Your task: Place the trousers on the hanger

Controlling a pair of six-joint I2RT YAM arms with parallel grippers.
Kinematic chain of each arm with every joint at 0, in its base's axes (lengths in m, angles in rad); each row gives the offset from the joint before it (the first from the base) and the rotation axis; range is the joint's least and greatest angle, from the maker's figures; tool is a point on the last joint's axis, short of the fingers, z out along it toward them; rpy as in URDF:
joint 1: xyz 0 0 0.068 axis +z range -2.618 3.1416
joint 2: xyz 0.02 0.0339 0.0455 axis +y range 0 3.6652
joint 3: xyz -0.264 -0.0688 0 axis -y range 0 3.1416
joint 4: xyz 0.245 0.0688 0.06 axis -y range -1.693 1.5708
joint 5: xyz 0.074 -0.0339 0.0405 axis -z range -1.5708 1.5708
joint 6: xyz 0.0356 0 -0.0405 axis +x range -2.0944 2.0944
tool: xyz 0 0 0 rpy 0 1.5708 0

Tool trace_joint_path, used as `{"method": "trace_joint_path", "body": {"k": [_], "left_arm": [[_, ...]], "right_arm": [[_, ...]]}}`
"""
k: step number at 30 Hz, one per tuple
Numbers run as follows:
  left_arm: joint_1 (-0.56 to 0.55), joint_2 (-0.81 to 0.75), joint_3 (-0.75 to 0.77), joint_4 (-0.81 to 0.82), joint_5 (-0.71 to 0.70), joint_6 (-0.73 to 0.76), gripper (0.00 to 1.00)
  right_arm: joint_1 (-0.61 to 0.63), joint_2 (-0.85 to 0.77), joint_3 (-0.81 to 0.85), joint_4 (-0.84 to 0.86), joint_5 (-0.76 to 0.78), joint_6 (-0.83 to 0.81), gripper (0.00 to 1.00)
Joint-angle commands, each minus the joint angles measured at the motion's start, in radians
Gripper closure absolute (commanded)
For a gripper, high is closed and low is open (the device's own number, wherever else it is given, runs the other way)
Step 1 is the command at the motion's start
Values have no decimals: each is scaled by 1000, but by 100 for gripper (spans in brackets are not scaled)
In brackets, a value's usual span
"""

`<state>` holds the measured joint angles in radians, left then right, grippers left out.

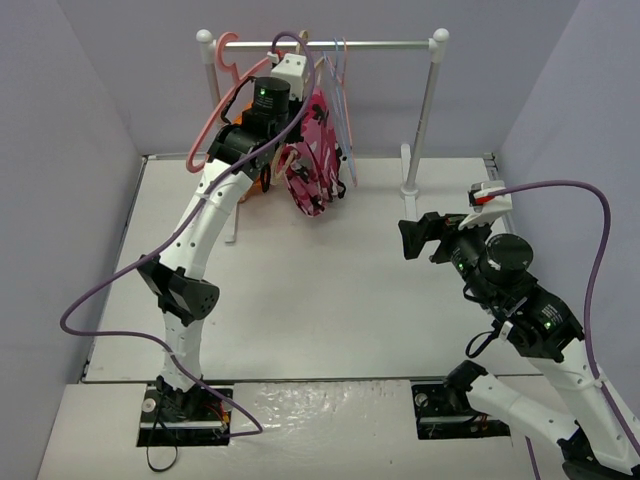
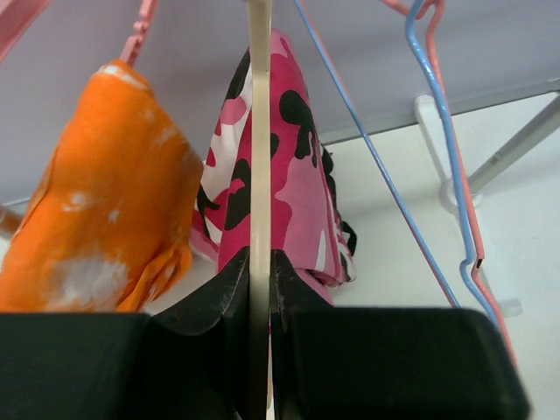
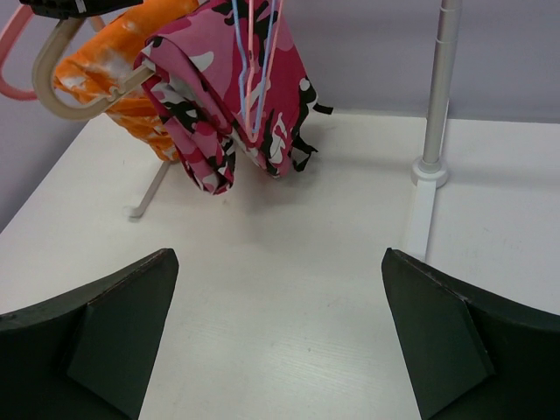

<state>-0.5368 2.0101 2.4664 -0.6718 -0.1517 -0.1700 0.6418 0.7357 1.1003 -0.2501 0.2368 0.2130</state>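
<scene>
The camouflage trousers [image 1: 315, 165] hang folded over the beige hanger [image 2: 259, 131] up by the rack rail; they also show in the left wrist view [image 2: 289, 175] and the right wrist view [image 3: 219, 96]. The hanger's curved beige end [image 3: 52, 87] sticks out to the left of them. My left gripper [image 1: 298, 112] is raised at the rail and shut on the hanger's thin beige bar, which runs straight between its fingers [image 2: 219, 289]. My right gripper [image 1: 415, 238] is open and empty, high over the table to the right of the trousers, as the right wrist view [image 3: 278, 258] shows.
A white clothes rack [image 1: 330, 44] stands at the back with posts [image 1: 430, 110] and feet on the table [image 3: 429, 175]. A thick pink hanger [image 1: 215, 110], thin blue and pink wire hangers [image 2: 446, 149] and an orange-and-white cloth [image 2: 105, 192] hang there.
</scene>
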Motion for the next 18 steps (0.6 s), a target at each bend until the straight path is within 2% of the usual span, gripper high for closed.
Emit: {"method": "trace_joint_path", "body": {"k": [1,11,18], "left_arm": [[-3,-64,125,365,112,-20,100],[12,-68,127,347,-49,11,100],[24,-39,127,362,-44,10,100]], "right_arm": [[-5,11,0,51,30,11,0],[-5,41,6,51,23,0,0],[-5,44,0,51,23,-1,0]]}}
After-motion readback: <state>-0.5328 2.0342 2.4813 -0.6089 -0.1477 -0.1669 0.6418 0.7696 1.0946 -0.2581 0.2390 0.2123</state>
